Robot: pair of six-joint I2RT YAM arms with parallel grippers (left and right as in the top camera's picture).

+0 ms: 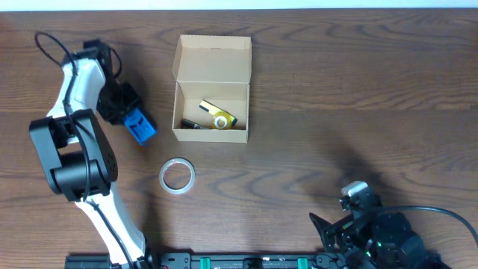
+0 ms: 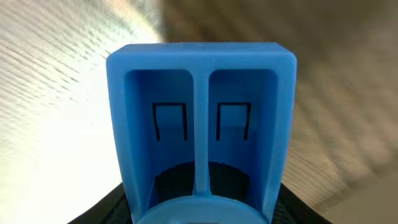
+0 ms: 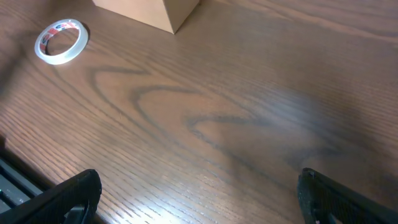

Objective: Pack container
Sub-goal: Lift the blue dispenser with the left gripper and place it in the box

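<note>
The tan cardboard container (image 1: 211,108) stands open at the table's middle, its flap lid folded back; its corner shows in the right wrist view (image 3: 149,12). Inside lie a yellow item (image 1: 217,114) and a dark item (image 1: 192,125). My left gripper (image 1: 133,119) is shut on a blue plastic piece (image 1: 140,125), held left of the container. It fills the left wrist view (image 2: 200,118) between the black fingers. My right gripper (image 3: 199,193) is open and empty over bare table at the front right; its arm (image 1: 366,224) shows in the overhead view.
A clear tape roll (image 1: 177,175) lies in front of the container, also in the right wrist view (image 3: 60,41). A black rail (image 1: 224,261) runs along the front edge.
</note>
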